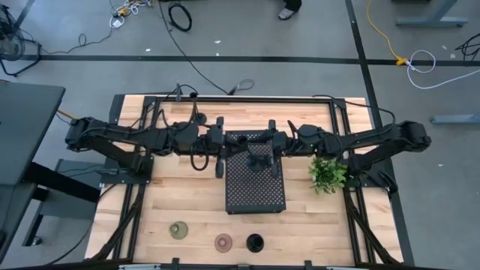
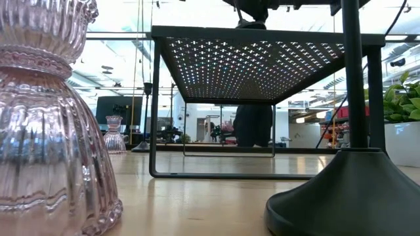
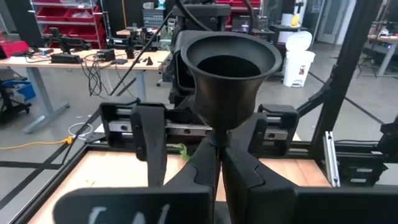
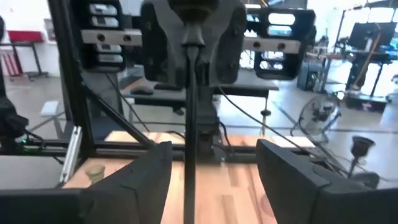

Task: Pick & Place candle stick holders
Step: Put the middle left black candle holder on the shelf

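A slim black candle stick holder (image 3: pixel 231 68) stands upright above the black perforated tray (image 1: pixel 255 191), and my left gripper (image 3: pixel 219 163) is shut on it. My right gripper (image 4: pixel 214 180) faces it from the table's right, open. Its fingers stand on either side of the holder's stem (image 4: pixel 189 143) without touching it. Near the table's front edge stand an olive holder (image 1: pixel 178 230), a pinkish holder (image 1: pixel 223 241) and another black holder (image 1: pixel 255 241), each on its base. My left gripper pinches the black holder's stem just below the cup (image 3: pixel 217 138) between its two fingers. The fingers come level from the table's left and lie across the stem. The holder is upright, with its cup above the fingers and its stem (image 4: pixel 189 124) reaching down below them. Its base shows over the tray in the high view.
A small green plant (image 1: pixel 328 174) stands right of the tray, under my right arm. The low view shows a second pinkish holder (image 2: pixel 113 134) farther back on the table. Bare wood lies left of the tray and between the tray and the front row of holders.
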Action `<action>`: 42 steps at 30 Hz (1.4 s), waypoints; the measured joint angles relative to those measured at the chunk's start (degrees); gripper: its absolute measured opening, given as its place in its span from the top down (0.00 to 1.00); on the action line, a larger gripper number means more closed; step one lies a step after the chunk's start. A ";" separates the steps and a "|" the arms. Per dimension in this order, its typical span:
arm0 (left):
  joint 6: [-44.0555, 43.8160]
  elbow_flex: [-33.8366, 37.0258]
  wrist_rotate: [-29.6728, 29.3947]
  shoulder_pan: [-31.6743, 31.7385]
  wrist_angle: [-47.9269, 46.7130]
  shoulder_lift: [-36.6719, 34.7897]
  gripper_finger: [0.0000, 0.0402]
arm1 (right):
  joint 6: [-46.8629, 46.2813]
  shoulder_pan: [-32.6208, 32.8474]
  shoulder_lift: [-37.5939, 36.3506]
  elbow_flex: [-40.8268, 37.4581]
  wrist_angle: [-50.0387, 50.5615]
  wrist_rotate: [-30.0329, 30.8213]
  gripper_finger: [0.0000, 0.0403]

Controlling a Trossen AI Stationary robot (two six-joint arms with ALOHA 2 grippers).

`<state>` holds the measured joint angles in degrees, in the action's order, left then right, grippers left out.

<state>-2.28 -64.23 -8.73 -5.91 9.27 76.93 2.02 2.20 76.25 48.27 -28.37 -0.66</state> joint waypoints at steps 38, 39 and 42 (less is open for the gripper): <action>0.06 -0.03 -0.85 0.11 -1.25 -0.33 0.92 | 4.94 0.02 -1.04 0.00 0.17 2.56 1.00; 0.01 -0.04 -1.14 0.11 -1.56 -0.37 0.92 | 5.26 0.03 -1.64 0.00 1.05 2.81 1.00; 0.00 -0.02 -1.99 0.00 -3.95 -1.65 0.92 | 5.79 -0.09 -3.75 -0.02 2.51 4.42 1.00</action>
<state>-2.28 -64.25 -10.72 -5.91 5.32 75.28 7.81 2.12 72.50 48.25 -25.86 3.76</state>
